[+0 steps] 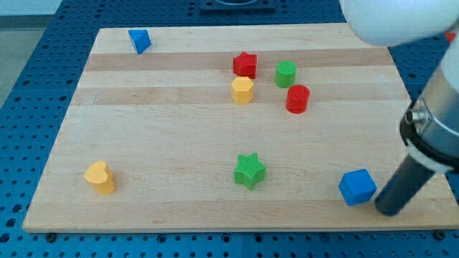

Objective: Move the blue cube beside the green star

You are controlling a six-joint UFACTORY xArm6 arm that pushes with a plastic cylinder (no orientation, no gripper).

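The blue cube point(357, 187) lies near the board's bottom right corner. The green star point(249, 171) lies to its left, at the bottom middle, well apart from it. My tip point(388, 211) is at the end of the dark rod, just right of the blue cube and slightly below it, close to its right side; contact cannot be told.
A red star point(244, 64), a yellow block point(242, 90), a green cylinder point(285, 74) and a red cylinder point(297, 98) cluster at the top middle. A blue triangular block point(139, 40) is at the top left. A yellow heart point(100, 177) is at the bottom left. The wooden board point(165, 136) rests on a blue surface.
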